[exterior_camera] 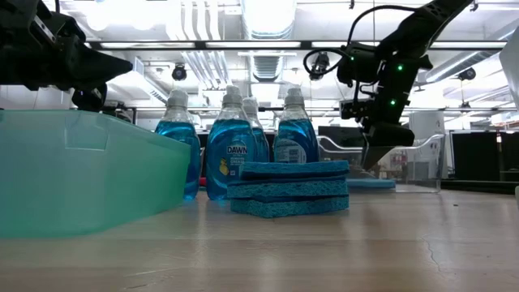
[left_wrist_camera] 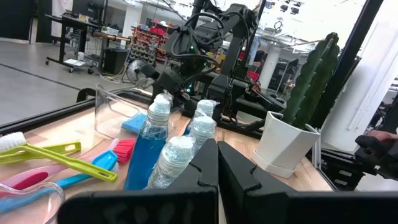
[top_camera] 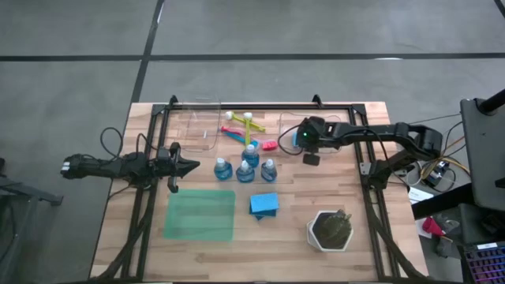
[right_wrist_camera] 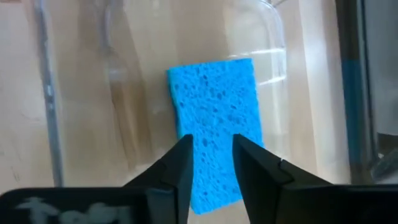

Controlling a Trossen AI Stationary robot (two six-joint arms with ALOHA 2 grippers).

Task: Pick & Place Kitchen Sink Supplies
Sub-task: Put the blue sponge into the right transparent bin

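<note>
Progress: one blue sponge (right_wrist_camera: 214, 155) binned in far-right clear tray (top_camera: 341, 126), right end effector (right_wrist_camera: 210, 163) slightly spread above it; sponge stack (top_camera: 264, 204), four bottles (top_camera: 245, 167), brushes (top_camera: 241, 125) left mid-table; left end effector (top_camera: 189, 167) pressed together, idle at left.

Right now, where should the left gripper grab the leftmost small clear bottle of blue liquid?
Probably take the bottle just under its white cap, coming level from where the left gripper waits: it stands upright, and other bottles crowd its far side.
</note>
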